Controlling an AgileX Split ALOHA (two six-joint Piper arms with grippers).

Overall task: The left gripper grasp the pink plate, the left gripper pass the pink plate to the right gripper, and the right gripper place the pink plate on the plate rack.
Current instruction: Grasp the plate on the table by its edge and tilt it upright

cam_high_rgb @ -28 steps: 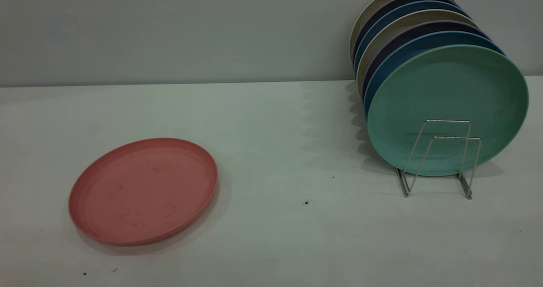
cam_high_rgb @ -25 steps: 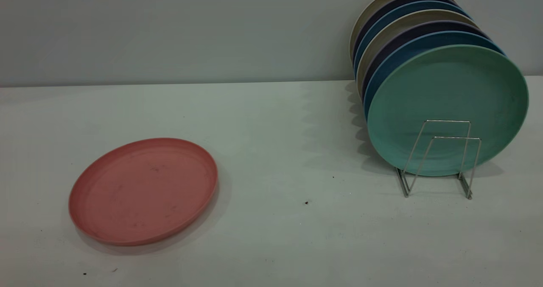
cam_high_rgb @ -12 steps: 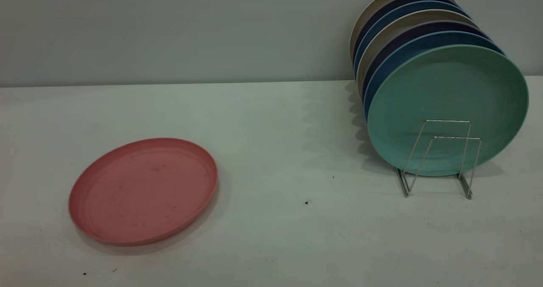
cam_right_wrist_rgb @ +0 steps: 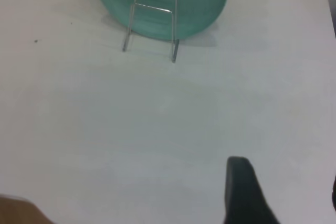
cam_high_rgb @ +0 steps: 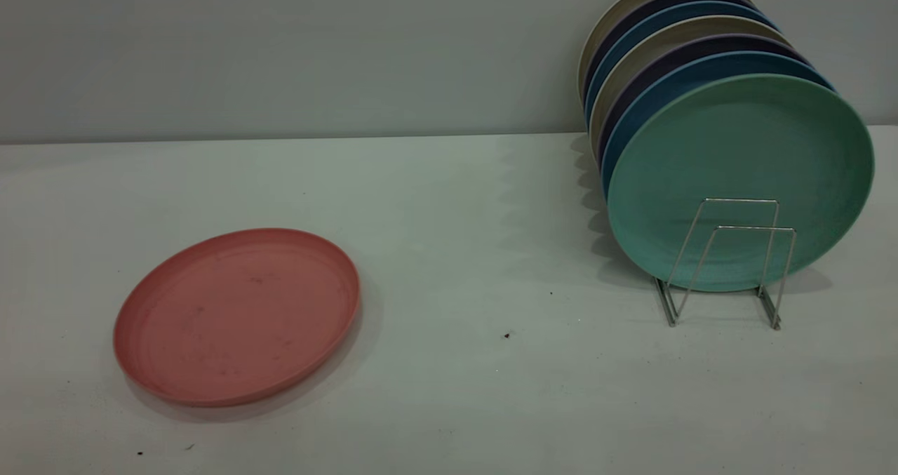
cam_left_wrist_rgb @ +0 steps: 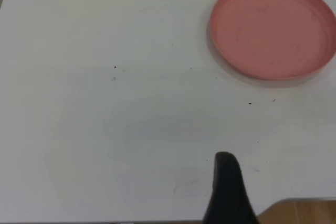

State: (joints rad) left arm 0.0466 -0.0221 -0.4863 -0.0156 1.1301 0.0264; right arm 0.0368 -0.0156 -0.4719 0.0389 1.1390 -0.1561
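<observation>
The pink plate lies flat on the white table at the front left, untouched; it also shows in the left wrist view. The plate rack stands at the right, with two bare wire loops at its front; it also shows in the right wrist view. No gripper shows in the exterior view. My left gripper hovers over bare table well short of the pink plate; only one finger shows. My right gripper is open and empty, well short of the rack.
A teal-green plate stands in the rack behind the bare loops, with several blue, dark and beige plates behind it. The table's wooden edge shows in the left wrist view. A grey wall runs behind the table.
</observation>
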